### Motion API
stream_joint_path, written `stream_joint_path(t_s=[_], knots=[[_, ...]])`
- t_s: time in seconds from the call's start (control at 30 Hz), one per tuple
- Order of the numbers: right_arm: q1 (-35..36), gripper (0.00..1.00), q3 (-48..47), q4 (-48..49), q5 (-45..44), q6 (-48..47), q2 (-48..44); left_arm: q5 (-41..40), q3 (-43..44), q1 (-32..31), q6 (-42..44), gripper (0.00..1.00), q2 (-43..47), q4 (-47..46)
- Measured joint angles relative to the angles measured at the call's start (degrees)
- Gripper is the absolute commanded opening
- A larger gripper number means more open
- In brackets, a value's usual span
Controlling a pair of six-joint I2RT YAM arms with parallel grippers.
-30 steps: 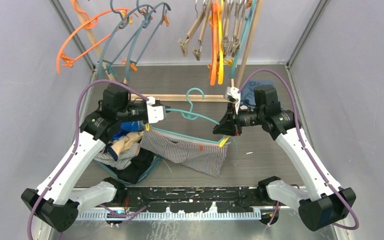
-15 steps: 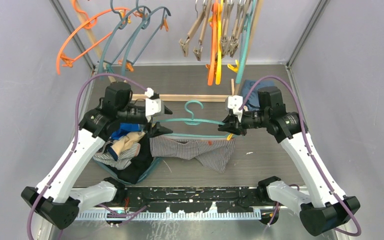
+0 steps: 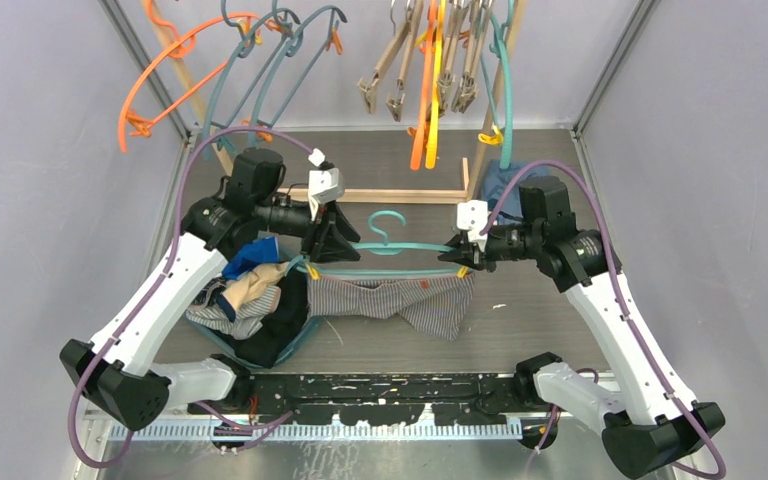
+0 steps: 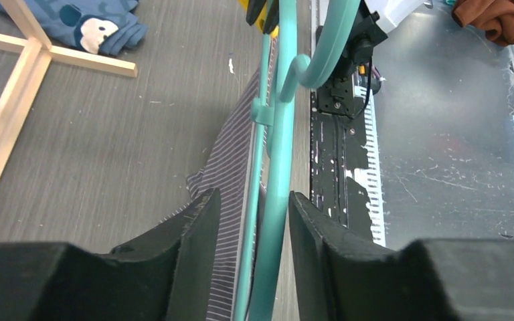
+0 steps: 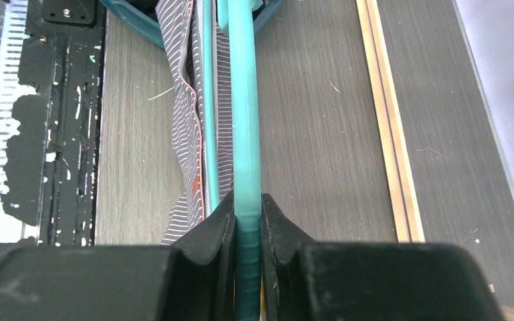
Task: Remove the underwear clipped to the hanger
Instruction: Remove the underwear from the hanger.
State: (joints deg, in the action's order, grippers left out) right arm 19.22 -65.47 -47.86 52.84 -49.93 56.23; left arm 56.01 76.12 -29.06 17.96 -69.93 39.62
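A teal hanger (image 3: 390,246) hangs level between my two grippers, and the navy white-pinstriped underwear (image 3: 400,300) is clipped under it by yellow clips (image 3: 312,270). My left gripper (image 3: 326,240) is open around the hanger's left end. In the left wrist view both teal bars (image 4: 278,167) and the striped cloth (image 4: 231,194) pass between the fingers (image 4: 194,227) with a gap. My right gripper (image 3: 457,255) is shut on the hanger's right end. The right wrist view shows its gripper (image 5: 246,207) pinching the teal bar (image 5: 243,100), with the underwear (image 5: 181,120) to the left.
A teal basket (image 3: 305,333) heaped with other garments (image 3: 245,290) sits at the left. A wooden rack (image 3: 400,195) stands behind, with several hangers (image 3: 430,70) hanging above. A blue cartoon-face garment (image 4: 94,23) lies by the rack. The metal base rail (image 3: 390,385) is at the near edge.
The hanger swung from tilted to level. My left gripper moved right along the hanger's left end with its jaws open. My right gripper stayed shut on the right end.
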Motion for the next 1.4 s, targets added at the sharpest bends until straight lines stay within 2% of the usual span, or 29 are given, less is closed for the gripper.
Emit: stream_joint_path(t_s=[0.17,0.23,0.3,0.43,0.5,0.67,0.7,0.77,1.1,1.4], knots=[[0.1,0.01,0.0,0.3,-0.8,-0.9,-0.9,-0.4,-0.2,-0.1,2.1,0.29,0.9,4.4],[0.1,0.01,0.0,0.3,-1.0,-1.1,-1.0,-0.5,-0.2,-0.1,3.8,0.19,1.1,7.2],[0.1,0.01,0.0,0.3,-1.1,-1.3,-1.1,-0.6,-0.2,-0.1,4.5,0.02,1.2,8.9],[0.2,0.02,0.3,0.7,-1.1,-1.2,-1.1,0.2,-0.2,-0.2,8.4,0.0,1.6,11.2],[0.4,0.16,0.6,0.9,-0.6,-1.0,-1.1,0.2,-0.2,-0.2,11.0,0.0,2.3,11.9],[0.8,0.64,2.1,1.4,0.4,1.5,-1.7,-1.6,-0.9,-0.2,22.5,0.0,5.5,13.2],[0.7,0.72,2.5,1.2,0.3,2.2,-1.9,-2.0,-1.4,-0.2,25.2,0.0,6.5,13.6],[0.6,0.79,2.6,0.3,0.1,4.1,-2.1,-2.9,-1.8,-0.2,30.3,0.0,8.2,14.8],[-0.1,0.8,-0.5,-4.2,0.3,15.3,-2.2,-8.6,-2.2,-0.2,51.8,0.0,8.8,19.4],[-2.1,0.79,-2.6,-4.6,-2.6,23.8,-0.3,-9.4,-5.2,-0.2,57.1,0.0,9.7,18.7]])
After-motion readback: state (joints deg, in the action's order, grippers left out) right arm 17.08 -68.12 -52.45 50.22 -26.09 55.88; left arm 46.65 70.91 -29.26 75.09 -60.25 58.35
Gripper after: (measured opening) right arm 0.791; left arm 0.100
